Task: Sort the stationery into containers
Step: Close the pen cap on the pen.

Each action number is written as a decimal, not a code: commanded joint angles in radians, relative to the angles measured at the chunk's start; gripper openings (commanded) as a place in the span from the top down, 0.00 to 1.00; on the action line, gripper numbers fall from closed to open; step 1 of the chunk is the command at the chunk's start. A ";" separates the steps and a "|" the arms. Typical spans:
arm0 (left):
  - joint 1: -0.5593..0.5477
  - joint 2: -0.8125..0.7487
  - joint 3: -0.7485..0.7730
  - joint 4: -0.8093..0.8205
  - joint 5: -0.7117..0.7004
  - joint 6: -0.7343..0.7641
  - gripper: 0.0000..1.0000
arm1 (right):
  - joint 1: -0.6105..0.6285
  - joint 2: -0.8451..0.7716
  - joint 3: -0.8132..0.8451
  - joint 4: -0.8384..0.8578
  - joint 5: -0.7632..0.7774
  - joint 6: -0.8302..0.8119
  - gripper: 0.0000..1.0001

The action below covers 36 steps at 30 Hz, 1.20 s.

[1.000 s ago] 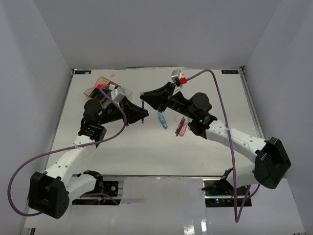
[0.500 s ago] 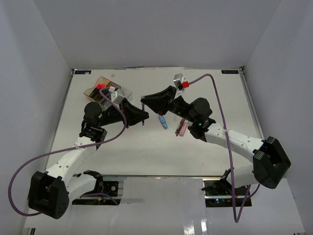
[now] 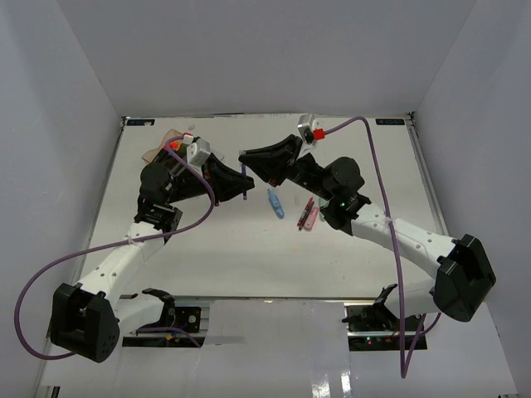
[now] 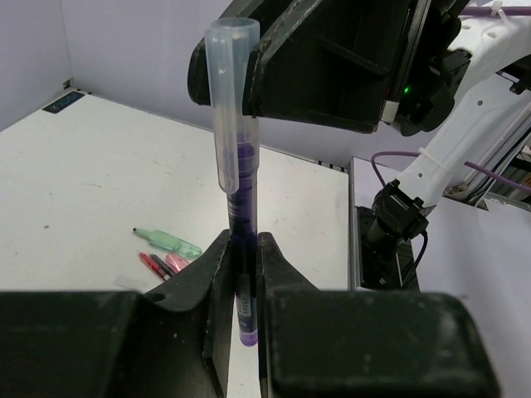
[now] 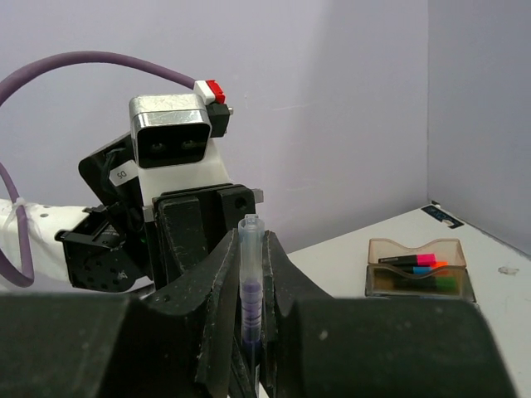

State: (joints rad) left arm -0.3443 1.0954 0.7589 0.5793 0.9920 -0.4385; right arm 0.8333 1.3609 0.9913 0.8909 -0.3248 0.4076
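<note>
Currently, purple pen: likely feeling light, stiff and slippery to you
Your left gripper: clamping its lower barrel, the surest hold
Your right gripper: clamping its capped end

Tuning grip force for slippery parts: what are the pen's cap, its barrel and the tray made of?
Cap: clear plastic by the look, smooth; the purple barrel shows through it.
Barrel: dark purple, likely plastic, smooth with a slight sheen; hard to say more.
Tray: transparent rigid plastic, seemingly, tinted amber and smoky; highlighters show through its walls.
</note>
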 commanded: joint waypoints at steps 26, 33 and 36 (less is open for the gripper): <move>0.076 -0.094 0.007 0.211 0.023 -0.046 1.00 | 0.026 0.066 -0.034 -0.547 -0.143 -0.154 0.92; 0.076 -0.097 0.013 0.194 0.025 -0.039 1.00 | 0.036 0.073 -0.042 -0.593 -0.145 -0.179 0.92; 0.076 -0.097 0.013 0.198 0.027 -0.043 1.00 | 0.041 0.081 -0.040 -0.613 -0.169 -0.182 0.92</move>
State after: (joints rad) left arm -0.2825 1.0847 0.7109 0.5747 1.0874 -0.4686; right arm 0.8497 1.3659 1.0363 0.6773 -0.3729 0.2829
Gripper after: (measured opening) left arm 0.222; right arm 0.187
